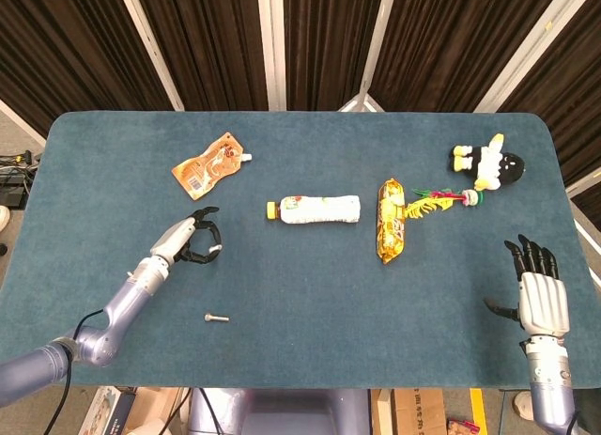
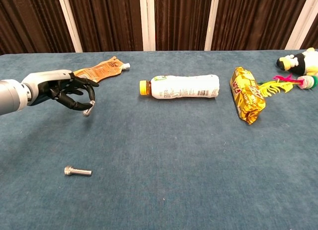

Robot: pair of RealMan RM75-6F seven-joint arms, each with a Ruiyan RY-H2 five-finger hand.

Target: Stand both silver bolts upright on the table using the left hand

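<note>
My left hand (image 1: 187, 241) (image 2: 63, 93) hovers low over the left part of the table and pinches one silver bolt (image 2: 88, 110) (image 1: 214, 250) at its fingertips. That bolt hangs tilted, head down, just above the cloth; contact with the table cannot be judged. The other silver bolt (image 2: 77, 171) (image 1: 217, 317) lies on its side nearer the front edge, below the left hand and apart from it. My right hand (image 1: 544, 295) rests at the front right corner with fingers spread and nothing in it; only the head view shows it.
An orange pouch (image 1: 208, 163) lies behind the left hand. A white bottle with a yellow cap (image 1: 315, 209) lies on its side mid-table. To its right are a yellow snack bag (image 1: 391, 219), a feathered toy (image 1: 439, 201) and a black-and-white plush (image 1: 492, 163).
</note>
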